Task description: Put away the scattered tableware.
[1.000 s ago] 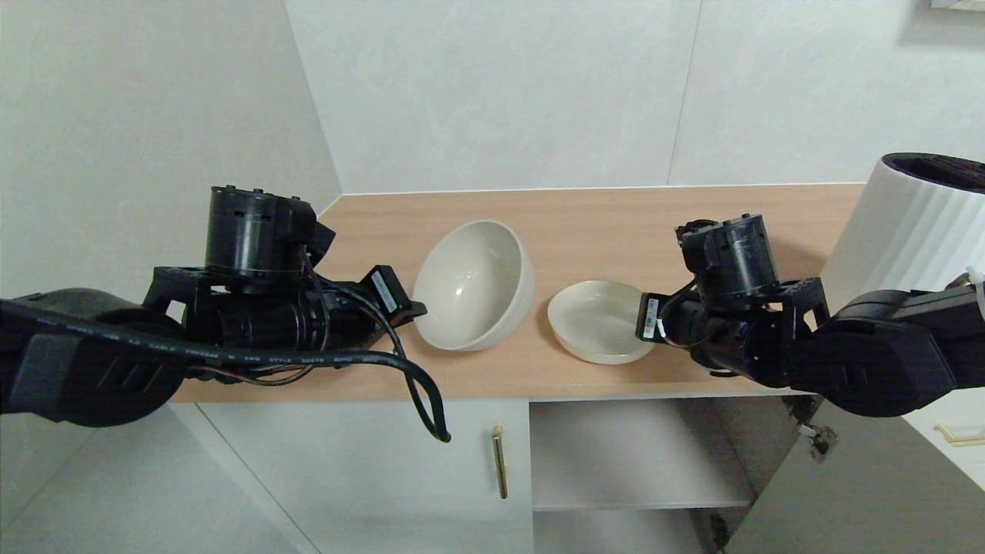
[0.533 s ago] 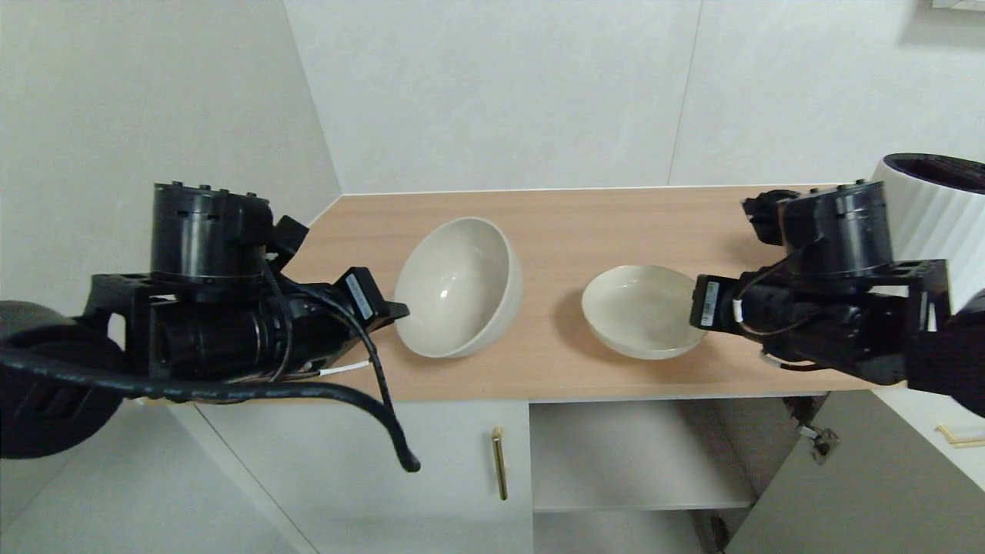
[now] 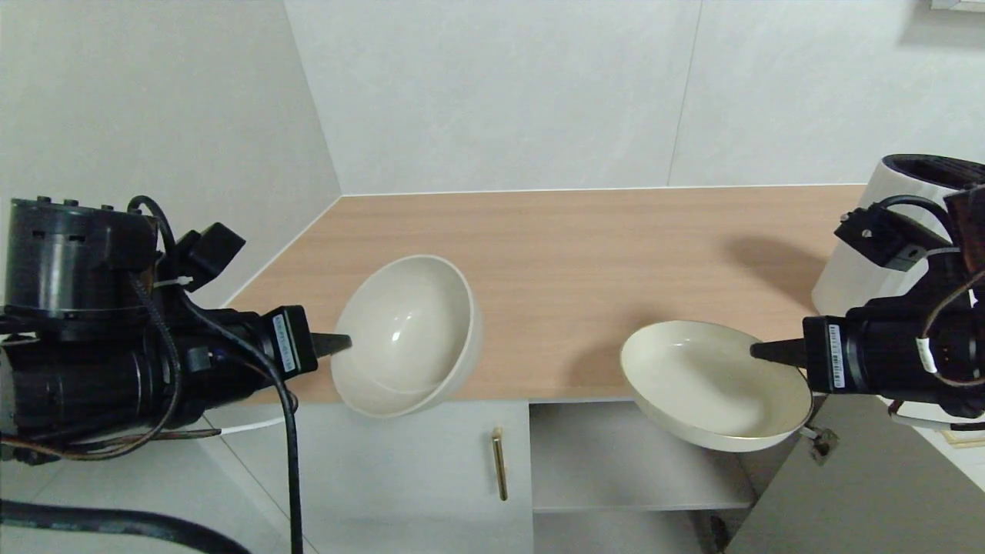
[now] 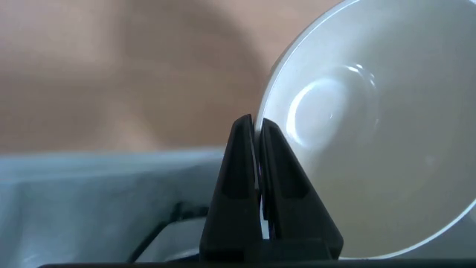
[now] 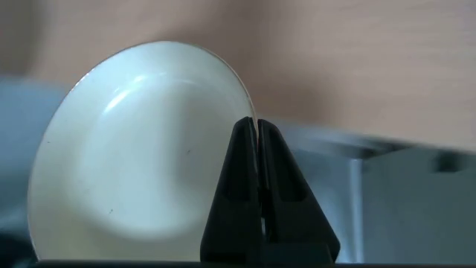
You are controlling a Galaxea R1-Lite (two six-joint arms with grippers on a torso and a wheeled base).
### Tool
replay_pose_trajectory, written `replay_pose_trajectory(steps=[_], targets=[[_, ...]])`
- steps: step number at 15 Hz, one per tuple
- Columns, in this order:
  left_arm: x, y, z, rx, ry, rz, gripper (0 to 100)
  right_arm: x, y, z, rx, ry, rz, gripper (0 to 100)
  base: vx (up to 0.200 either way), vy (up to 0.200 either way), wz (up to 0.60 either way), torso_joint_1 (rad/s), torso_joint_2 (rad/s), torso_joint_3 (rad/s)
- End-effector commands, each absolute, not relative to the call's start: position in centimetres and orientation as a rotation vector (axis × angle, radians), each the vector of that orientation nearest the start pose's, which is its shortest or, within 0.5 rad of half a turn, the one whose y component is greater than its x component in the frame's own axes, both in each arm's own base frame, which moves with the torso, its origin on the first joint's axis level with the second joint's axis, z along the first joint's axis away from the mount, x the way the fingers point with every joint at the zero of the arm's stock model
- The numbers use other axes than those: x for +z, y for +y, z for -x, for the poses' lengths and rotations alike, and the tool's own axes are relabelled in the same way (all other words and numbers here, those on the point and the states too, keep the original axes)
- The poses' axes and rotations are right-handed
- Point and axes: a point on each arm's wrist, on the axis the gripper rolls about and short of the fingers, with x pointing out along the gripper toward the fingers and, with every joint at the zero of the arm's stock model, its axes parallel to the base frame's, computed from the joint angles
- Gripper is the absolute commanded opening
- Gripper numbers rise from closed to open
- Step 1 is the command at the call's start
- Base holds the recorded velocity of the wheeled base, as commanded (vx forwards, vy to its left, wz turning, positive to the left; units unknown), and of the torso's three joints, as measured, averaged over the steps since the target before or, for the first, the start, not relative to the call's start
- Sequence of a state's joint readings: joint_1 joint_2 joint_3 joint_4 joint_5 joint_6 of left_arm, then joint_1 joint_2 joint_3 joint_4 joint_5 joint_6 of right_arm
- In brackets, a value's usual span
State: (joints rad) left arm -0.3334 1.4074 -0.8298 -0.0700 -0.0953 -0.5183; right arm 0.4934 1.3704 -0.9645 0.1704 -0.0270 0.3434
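My left gripper (image 3: 338, 343) is shut on the rim of a deep cream bowl (image 3: 408, 335), held tilted in the air over the front edge of the wooden counter (image 3: 569, 246). In the left wrist view the left gripper (image 4: 256, 134) pinches that bowl (image 4: 372, 156) by its rim. My right gripper (image 3: 762, 352) is shut on the rim of a shallow cream bowl (image 3: 712, 385), held in front of the counter edge, above the open cabinet. The right wrist view shows the right gripper (image 5: 256, 138) clamped on the shallow bowl (image 5: 141, 156).
A tall white ribbed container (image 3: 908, 223) stands at the counter's right end, close behind my right arm. Under the counter an open cabinet shelf (image 3: 639, 469) sits beside a shut door with a brass handle (image 3: 499, 463). White walls close the back and left.
Both arms pulled back toward me, lifting their bowls off the counter. The deep bowl moved left and forward; the shallow bowl moved right and forward, past the counter edge.
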Motion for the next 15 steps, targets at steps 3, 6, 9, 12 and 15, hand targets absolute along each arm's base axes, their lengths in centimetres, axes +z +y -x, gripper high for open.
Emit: replay_pose_trajectory(steps=[3, 6, 9, 12, 15], targets=[[21.5, -8.1, -20.9, -0.304, 0.614, 0.414, 0, 24.1, 10.0, -17.8, 0.389, 0.634, -0.163, 0, 0.0, 0.0, 0.0, 0.0, 0.0, 0.0], [21.4, -8.1, -21.0, -0.302, 0.621, 0.412, 0, 23.1, 9.9, -17.5, 0.415, 0.638, -0.073, 0, 0.0, 0.0, 0.0, 0.0, 0.0, 0.0], [21.2, -8.2, -21.0, -0.302, 0.639, 0.409, 0, 22.8, 10.0, -17.7, 0.412, 0.646, -0.07, 0, -0.2, 0.0, 0.0, 0.006, 0.0, 0.001], [21.2, -8.3, -20.9, -0.307, 0.638, 0.405, 0, 22.6, 10.1, -17.9, 0.411, 0.658, -0.065, 0, 0.0, 0.0, 0.0, 0.0, 0.0, 0.0], [21.1, -8.2, -20.7, -0.314, 0.638, 0.376, 0, 22.2, 10.3, -18.3, 0.409, 0.659, -0.064, 0, 0.0, 0.0, 0.0, 0.0, 0.0, 0.0]])
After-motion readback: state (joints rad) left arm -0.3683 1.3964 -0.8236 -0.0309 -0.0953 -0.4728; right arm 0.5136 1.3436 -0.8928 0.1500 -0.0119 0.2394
